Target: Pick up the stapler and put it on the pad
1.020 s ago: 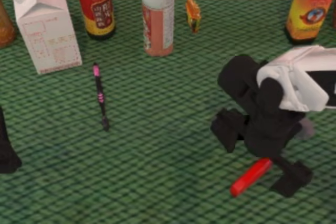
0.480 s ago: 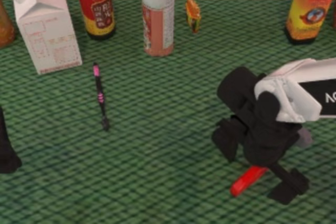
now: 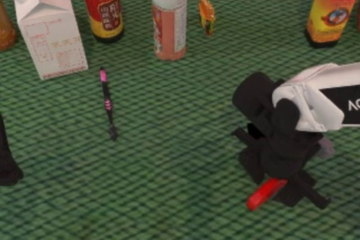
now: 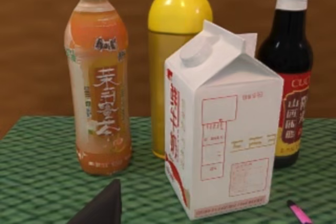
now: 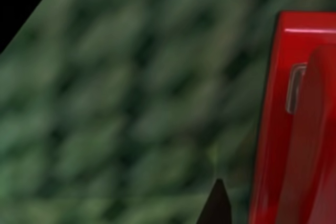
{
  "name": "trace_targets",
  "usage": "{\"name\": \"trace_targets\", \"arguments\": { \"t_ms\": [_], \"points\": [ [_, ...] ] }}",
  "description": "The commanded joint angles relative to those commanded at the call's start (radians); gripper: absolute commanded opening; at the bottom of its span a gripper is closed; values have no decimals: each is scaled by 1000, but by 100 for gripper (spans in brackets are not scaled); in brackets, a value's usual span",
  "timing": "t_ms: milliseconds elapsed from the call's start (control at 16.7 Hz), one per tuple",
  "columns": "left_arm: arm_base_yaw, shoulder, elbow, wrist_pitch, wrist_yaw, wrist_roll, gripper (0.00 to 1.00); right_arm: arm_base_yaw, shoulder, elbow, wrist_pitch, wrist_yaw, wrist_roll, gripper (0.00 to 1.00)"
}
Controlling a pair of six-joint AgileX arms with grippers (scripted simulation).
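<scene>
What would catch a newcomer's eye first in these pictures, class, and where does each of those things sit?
The right claw stands out first, low over the bright red stapler near the top view's lower right, its fingers closed in around the bar. Next comes the back row: a white milk carton, a dark sauce bottle and a tall can. A thin black-and-pink pen lies alone on the green mat.

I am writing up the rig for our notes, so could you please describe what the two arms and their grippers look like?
The right arm has a white shell with a black panel bearing partly visible white lettering, then a bulky matte black wrist. The right gripper is black and blocky, with two flat fingers. Of the left arm, only a black piece shows at the table's left edge. No cables are visible.
</scene>
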Motion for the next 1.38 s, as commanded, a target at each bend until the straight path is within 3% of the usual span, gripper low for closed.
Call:
{"name": "trace_targets", "arguments": {
  "t_ms": [180,240,840,1380],
  "points": [
    [0,0,0,0,0,0,100,0,0,0,0,0,0,2],
    [0,0,0,0,0,0,100,0,0,0,0,0,0,0],
    [0,0,0,0,0,0,100,-1,-7,13,-16,0,3,0],
    [0,0,0,0,0,0,100,6,-158,214,-377,-1,-2,0]
  ]
}}
